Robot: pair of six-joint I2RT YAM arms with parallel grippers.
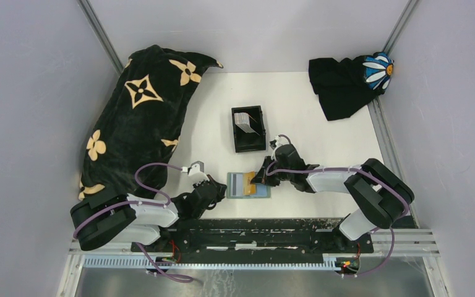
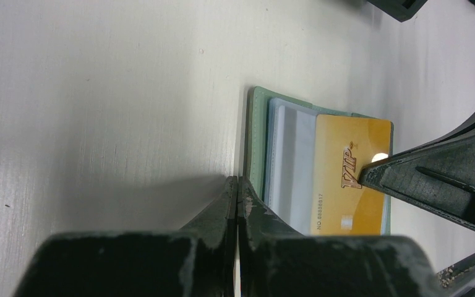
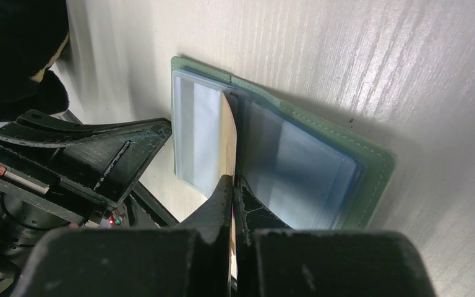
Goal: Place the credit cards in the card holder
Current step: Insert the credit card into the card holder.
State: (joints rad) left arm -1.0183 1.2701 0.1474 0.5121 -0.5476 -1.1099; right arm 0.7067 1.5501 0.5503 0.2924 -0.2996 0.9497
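My right fingers [image 3: 233,185] are closed on the gold card [image 3: 228,136]. In the right wrist view the card shows edge-on as a thin tan strip running up from between the tips, and it stands over the open green wallet [image 3: 321,133] and its clear plastic sleeves [image 3: 287,170]. In the left wrist view the same card [image 2: 346,179] faces the lens with "VIP" printed on it, and one dark right fingertip [image 2: 377,176] sits on its right edge.

My left fingers [image 2: 237,189] are pressed together with nothing between them. Their tips are at the left edge of the green wallet [image 2: 256,142], low on the white counter [image 2: 111,93]. I cannot tell whether they touch it.

From above, the wallet [image 1: 237,185] lies at lower centre of the frame, with my left fingers [image 1: 221,185] at its left side and my right fingers [image 1: 260,180] at its right.

A box sits apart from it, further up the frame near the centre. It is a small black open box with whitish-grey cards [image 1: 247,122] leaning inside.

A black blanket [image 1: 136,117] with tan flowers fills the upper left. A black cloth [image 1: 340,86] with a white daisy lies in the upper right corner.
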